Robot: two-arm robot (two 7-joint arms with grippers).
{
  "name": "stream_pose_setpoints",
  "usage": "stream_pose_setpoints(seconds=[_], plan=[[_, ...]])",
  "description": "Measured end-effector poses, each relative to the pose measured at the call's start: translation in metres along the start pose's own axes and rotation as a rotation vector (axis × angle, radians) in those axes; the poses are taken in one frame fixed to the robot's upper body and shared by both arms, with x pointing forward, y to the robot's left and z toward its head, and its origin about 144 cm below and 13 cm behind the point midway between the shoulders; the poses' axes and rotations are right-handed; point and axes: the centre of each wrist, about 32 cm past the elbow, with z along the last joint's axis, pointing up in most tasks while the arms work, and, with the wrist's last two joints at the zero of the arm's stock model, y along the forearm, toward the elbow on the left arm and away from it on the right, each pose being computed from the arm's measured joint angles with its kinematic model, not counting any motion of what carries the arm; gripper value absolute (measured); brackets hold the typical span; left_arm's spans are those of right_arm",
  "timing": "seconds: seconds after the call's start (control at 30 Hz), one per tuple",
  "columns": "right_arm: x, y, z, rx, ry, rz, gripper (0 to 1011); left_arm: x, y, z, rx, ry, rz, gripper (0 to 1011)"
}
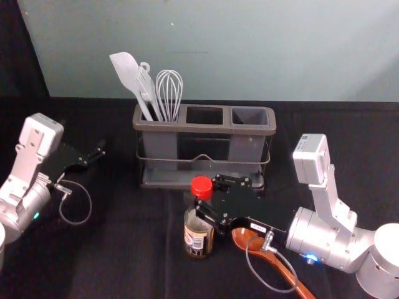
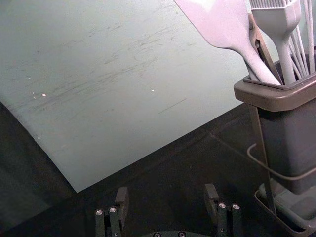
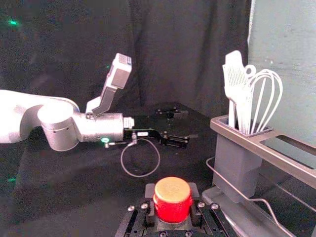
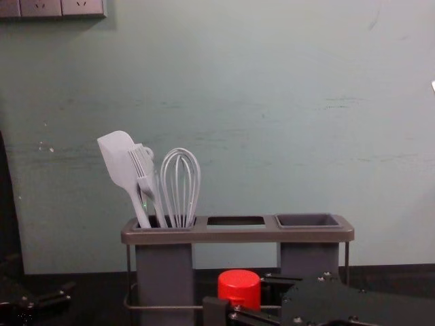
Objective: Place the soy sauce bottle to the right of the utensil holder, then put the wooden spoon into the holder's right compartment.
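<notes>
Head view, my right gripper (image 1: 207,194) pinches the upright soy sauce bottle (image 1: 198,238) near its cap at lower centre, wooden spoon (image 1: 239,236) toward lower right, utensil holder (image 1: 206,128) at centre, my left gripper (image 1: 85,137) idle, spread, at left.

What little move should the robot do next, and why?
Probably raise the bottle a little: the right pincer grips it just under the cap, but it's in front of the holder, not right of it, and the spoon lies close on its right.
</notes>
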Motion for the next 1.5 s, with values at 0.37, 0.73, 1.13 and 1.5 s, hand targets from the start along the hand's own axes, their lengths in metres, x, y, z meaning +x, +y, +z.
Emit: stream_pose_setpoints(seconds=[0.37,0.73,1.13,1.5], plan=[[-0.002,-0.006,0.004,0.007,-0.007,-0.002,382,0.000,0.000,0.000,0.000,0.000,0.000,1005],[-0.010,-0.042,0.022,0.059,-0.031,-0.062,382,0.000,0.000,0.000,0.000,0.000,0.000,1005],[0.005,-0.113,0.015,0.063,-0.008,-0.246,382,0.000,0.000,0.000,0.000,0.000,0.000,1005],[0.027,-0.136,0.002,0.040,-0.026,-0.380,383,0.000,0.000,0.000,0.000,0.000,0.000,1005]])
